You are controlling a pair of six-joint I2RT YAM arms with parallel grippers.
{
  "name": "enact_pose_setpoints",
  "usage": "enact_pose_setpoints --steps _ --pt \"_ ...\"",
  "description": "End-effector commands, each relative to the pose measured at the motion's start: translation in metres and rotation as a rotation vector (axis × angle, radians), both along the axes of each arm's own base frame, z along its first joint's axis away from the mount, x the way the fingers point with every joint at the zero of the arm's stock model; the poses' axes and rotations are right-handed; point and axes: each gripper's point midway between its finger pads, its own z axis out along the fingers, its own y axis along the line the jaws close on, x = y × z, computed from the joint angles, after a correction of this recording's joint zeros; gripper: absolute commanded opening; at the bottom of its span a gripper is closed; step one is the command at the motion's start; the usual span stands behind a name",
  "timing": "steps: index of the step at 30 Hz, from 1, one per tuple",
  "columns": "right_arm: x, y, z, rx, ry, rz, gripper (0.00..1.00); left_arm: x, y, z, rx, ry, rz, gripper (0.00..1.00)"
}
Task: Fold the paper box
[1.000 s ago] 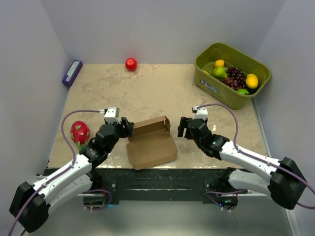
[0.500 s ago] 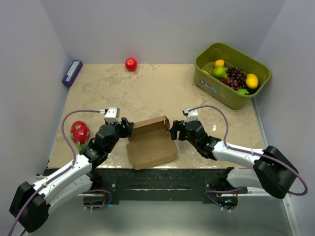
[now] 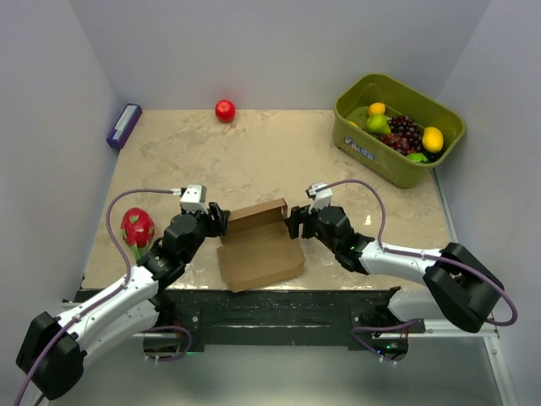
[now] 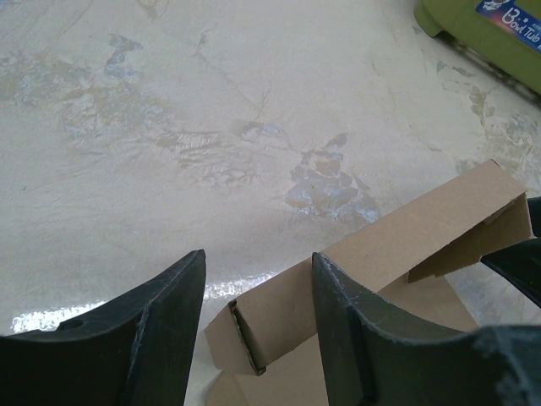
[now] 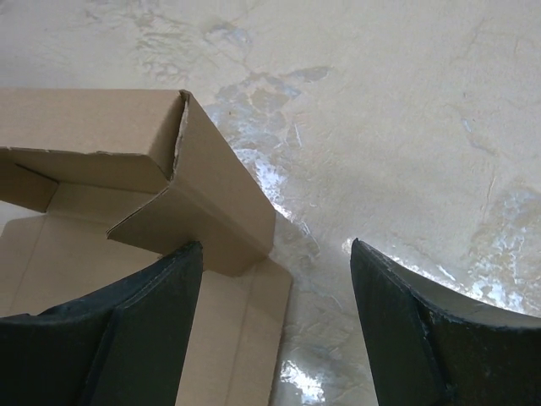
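Observation:
The paper box point(image 3: 259, 244) is plain brown cardboard, lying open near the table's front edge with its far wall folded upright. My left gripper point(image 3: 218, 220) is open at the box's far left corner; the wall's left end point(image 4: 279, 317) sits between its fingers. My right gripper point(image 3: 294, 225) is open at the box's far right corner. In the right wrist view the raised right corner flap point(image 5: 203, 199) stands just ahead of the left finger, over the flat base panel point(image 5: 228, 338).
An olive-green bin point(image 3: 397, 127) of fruit stands at the back right; its corner shows in the left wrist view point(image 4: 490, 34). A red apple point(image 3: 225, 111) lies at the back, a purple block point(image 3: 123, 126) at the back left, a dragon fruit point(image 3: 136, 228) beside my left arm.
My right gripper has moved left across the table up to the box's right corner. My left gripper and the box have stayed in place.

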Motion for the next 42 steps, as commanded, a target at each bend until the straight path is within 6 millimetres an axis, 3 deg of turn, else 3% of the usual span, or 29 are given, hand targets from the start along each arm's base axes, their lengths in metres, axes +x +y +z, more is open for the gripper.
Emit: enact_pose_setpoints --steps 1,14,31,42 --pt "0.009 0.012 0.021 0.054 -0.098 0.036 0.74 -0.006 0.003 -0.020 0.058 0.045 -0.021 0.57" --pt "0.022 0.019 0.025 -0.031 -0.216 0.093 0.66 -0.006 0.005 -0.021 0.068 0.044 -0.019 0.57" --pt "0.038 0.048 0.037 -0.088 -0.355 0.218 0.57 -0.006 0.004 -0.022 0.079 0.044 -0.025 0.55" --pt "0.049 0.063 0.035 -0.099 -0.382 0.263 0.44 -0.006 0.003 -0.022 0.079 0.045 -0.032 0.54"
